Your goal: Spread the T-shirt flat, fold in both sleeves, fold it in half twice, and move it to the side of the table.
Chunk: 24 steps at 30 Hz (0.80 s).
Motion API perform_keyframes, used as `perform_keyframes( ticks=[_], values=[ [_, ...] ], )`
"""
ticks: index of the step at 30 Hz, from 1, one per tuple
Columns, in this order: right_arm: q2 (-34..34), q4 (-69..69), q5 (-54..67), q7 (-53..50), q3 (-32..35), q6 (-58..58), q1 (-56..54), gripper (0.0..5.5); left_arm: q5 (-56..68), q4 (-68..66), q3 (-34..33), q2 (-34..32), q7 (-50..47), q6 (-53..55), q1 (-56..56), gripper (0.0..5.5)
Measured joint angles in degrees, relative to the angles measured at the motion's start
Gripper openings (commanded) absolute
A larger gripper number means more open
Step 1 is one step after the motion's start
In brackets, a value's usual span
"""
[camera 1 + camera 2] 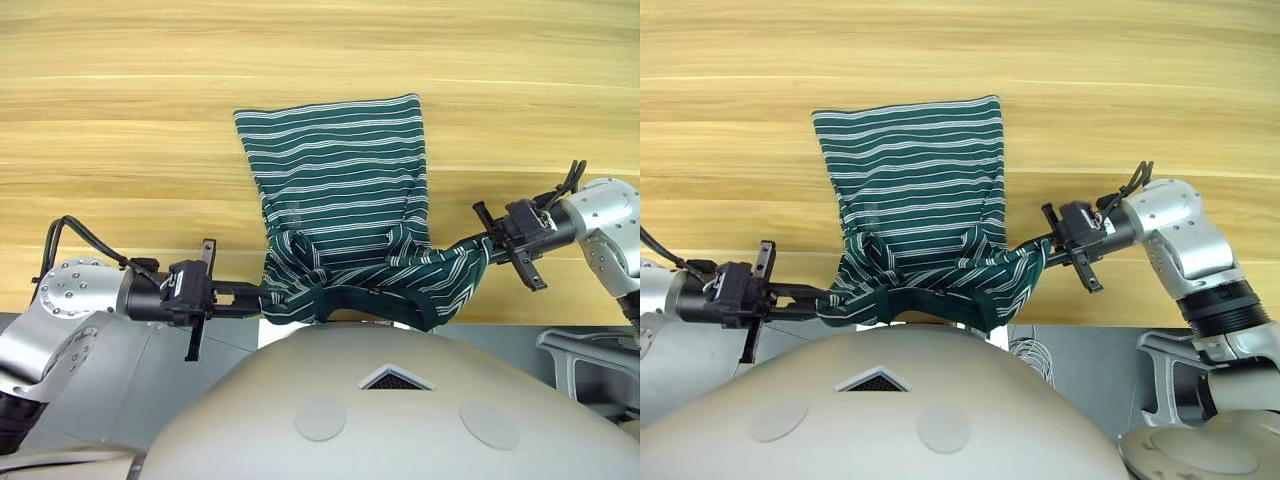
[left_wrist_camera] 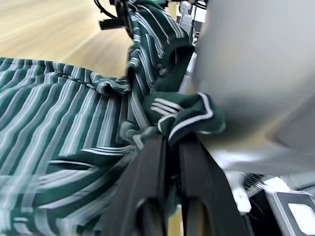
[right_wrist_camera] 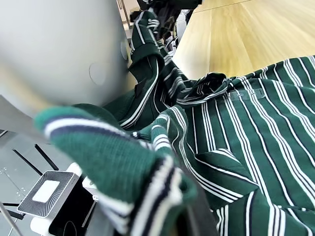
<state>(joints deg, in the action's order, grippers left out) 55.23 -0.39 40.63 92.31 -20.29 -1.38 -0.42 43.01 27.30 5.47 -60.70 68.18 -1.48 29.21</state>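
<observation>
Left eye view: T-shirt (image 1: 340, 190) on wooden table (image 1: 120, 100).

No writing can be read.

The T-shirt (image 1: 340, 190) has a small clear sticker well below its collar; the marks on the sticker are too small to make out; the white lines across the green cloth are plain stripes, not lettering.

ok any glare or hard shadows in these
Left eye view: even light, no hard shadows around the dark green white-striped T-shirt on the light wooden table. Left wrist view: tabletop washed pale by glare. Right wrist view: mild sheen on the wood.
</observation>
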Motion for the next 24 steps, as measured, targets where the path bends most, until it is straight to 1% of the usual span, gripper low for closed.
perform_keyframes(
  ticks=[2, 5, 7, 9, 13, 16, 18, 21, 23, 24],
  values=[
    [-2.01, 3.82, 0.12, 0.11, 0.68, 2.08, -3.29, 0.02, 0.9, -5.05, 0.05, 5.13, -1.01, 2.34, -7.58, 0.0],
    [-7.59, 11.4, -0.16, 0.01, 2.34, 6.89, -11.57, 0.02, 1.88, -14.92, -0.29, 12.05, -2.17, 6.51, -18.22, 0.0],
    [-12.6, 20.1, -2.51, -0.66, 2.79, 10.16, -18.53, 0.02, 2.19, -23.79, -0.92, 16.95, -2.92, 10.08, -25.04, 0.0],
    [-17.0, 29.16, -4.86, -1.77, 3.72, 12.84, -25.04, 0.02, 2.41, -31.56, -1.9, 20.65, -2.81, 12.57, -30.59, 0.0],
    [-22.3, 44.55, -9.82, -2.83, 5.94, 14.15, -35.55, 0.02, 1.14, -46.55, -4.32, 25.23, -2.09, 15.33, -40.24, 0.0],
    [-26.16, 52.63, -14.48, -4.49, 6.5, 13.65, -39.66, 0.02, -3.69, -57.0, -4.6, 28.14, -1.78, 13.58, -44.69, 0.0],
    [-28.07, 56.98, -18.36, -6.26, 6.53, 11.9, -40.36, 0.02, -7.68, -64.53, -4.58, 30.44, -2.49, 10.92, -46.68, 0.0],
    [-29.63, 62.61, -23.36, -11.01, 6.66, 8.91, -40.7, 0.02, -13.45, -74.31, -4.52, 33.3, -3.59, 5.81, -49.01, 0.0],
    [-30.29, 65.91, -26.59, -14.71, 6.79, 7.22, -41.16, 0.02, -16.03, -78.45, -4.56, 34.41, -3.75, 1.37, -50.99, 0.0],
    [-30.53, 66.83, -27.57, -15.56, 6.83, 6.8, -41.32, 0.4, -16.84, -79.59, -4.57, 34.68, -3.73, 0.27, -51.56, 0.0]
  ],
)
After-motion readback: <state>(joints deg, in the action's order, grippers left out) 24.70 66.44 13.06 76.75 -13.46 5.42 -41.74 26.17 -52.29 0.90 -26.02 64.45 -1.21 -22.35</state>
